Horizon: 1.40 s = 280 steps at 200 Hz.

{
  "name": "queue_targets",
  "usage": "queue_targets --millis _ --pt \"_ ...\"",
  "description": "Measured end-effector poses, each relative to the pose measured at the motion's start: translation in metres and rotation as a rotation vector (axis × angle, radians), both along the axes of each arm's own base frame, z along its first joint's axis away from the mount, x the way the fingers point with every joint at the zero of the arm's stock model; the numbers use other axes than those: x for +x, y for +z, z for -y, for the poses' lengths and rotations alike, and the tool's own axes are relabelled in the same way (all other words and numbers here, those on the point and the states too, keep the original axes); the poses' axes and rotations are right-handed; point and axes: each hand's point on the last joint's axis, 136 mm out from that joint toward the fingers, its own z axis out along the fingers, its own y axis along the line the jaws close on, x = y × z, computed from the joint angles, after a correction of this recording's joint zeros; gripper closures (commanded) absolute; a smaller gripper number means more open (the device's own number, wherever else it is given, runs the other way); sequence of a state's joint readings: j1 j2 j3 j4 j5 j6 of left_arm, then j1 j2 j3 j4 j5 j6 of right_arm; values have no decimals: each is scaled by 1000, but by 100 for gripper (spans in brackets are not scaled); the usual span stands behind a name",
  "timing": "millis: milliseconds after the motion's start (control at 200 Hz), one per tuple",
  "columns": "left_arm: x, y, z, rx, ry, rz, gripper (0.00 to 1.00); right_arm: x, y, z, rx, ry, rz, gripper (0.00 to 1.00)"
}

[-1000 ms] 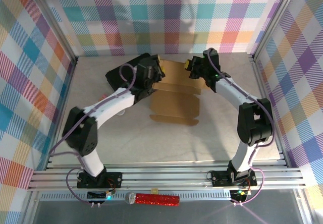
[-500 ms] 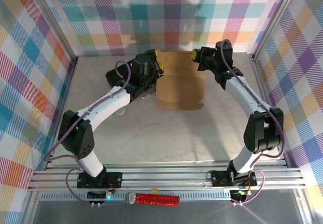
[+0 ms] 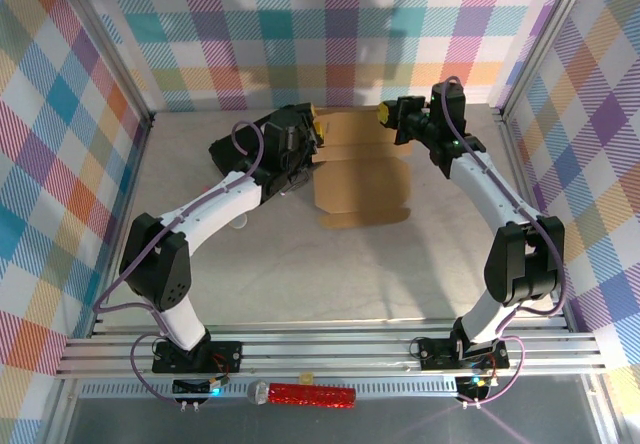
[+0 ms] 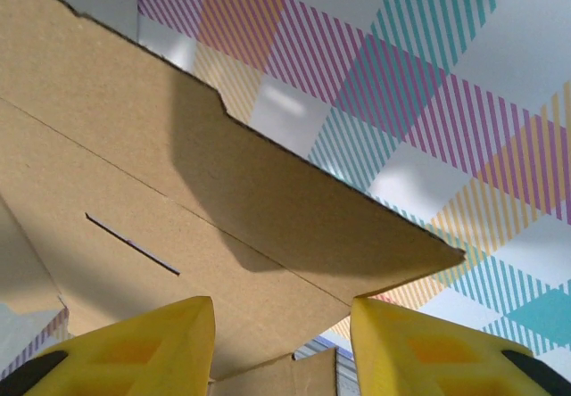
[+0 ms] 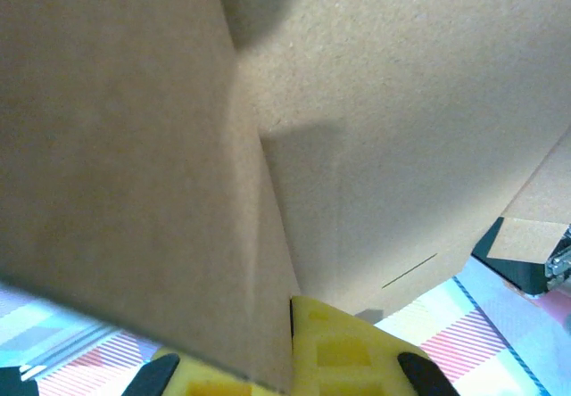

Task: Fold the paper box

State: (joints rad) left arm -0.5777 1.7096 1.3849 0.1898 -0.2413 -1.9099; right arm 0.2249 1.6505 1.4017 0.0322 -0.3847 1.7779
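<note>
paper box (image 3: 365, 189): right gripper (image 3: 386, 115) jaws clamp an edge, left gripper (image 3: 313, 121) jaws unclear; uneven pull may tear it.

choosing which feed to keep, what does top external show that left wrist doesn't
Top external adds the layout: both arms, the right gripper at the far right corner of the paper box, and the table under it. Left wrist adds close detail: a thin slot cut in the cardboard and a crease above it. Shared: the paper box, the left gripper with yellow fingers, the plaid wall.
</note>
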Motion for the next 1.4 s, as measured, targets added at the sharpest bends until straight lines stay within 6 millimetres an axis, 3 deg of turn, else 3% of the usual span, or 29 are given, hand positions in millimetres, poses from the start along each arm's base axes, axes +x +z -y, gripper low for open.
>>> queue_targets --millis 445,655,765,900,960,1040,1110,1195,1310,1400 --pt "-4 -5 5 9 -54 7 64 -4 -11 4 -51 54 2 100" --pt "-21 -12 6 145 -124 -65 54 3 -8 3 -104 70 85 100" --pt "-53 10 -12 247 -155 -115 55 16 -18 -3 -124 101 113 100" --pt "-98 51 -52 342 -164 -79 63 25 -41 -8 -139 136 104 100" --pt "-104 61 -67 401 -169 -53 65 28 -48 -12 -139 160 113 100" --pt "-95 65 -81 492 -180 -40 68 31 -54 -18 -131 196 129 100" --pt "-78 53 -80 567 -215 -50 75 33 -59 -23 -129 232 147 100" --pt "-62 17 -64 636 -312 -96 81 33 -66 -28 -132 271 161 100" --pt "-53 -32 -39 664 -425 -170 82 32 -69 -33 -132 311 190 100" --pt "-53 -49 -23 669 -475 -187 78 30 -68 -35 -128 330 227 100"
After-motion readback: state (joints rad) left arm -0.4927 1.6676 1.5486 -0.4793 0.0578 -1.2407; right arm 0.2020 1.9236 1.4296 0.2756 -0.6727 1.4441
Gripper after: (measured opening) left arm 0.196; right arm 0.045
